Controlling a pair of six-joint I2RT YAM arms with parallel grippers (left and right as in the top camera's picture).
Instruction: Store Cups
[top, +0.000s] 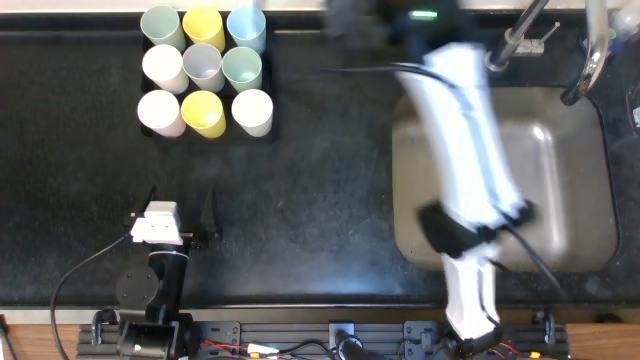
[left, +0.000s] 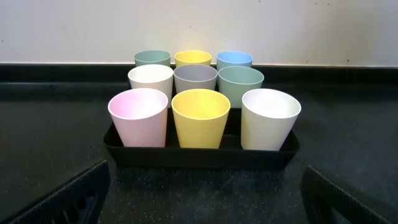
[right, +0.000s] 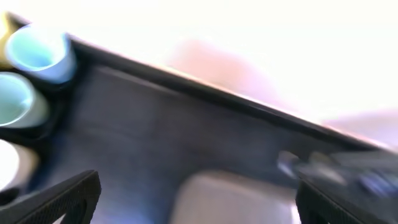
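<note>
While your left tool (left: 199, 202) is low over the counter (left: 56, 137) with its two fingers spread wide and nothing between them, nine smooth round cups (left: 200, 117) stand just ahead of it. They sit in three rows in a flat black tray (left: 199, 157). Your right tool (right: 199, 199) is spread wide too, up near the back of the dark, speckled counter. A shiny metal sink (top: 560, 150) is on the right.
</note>
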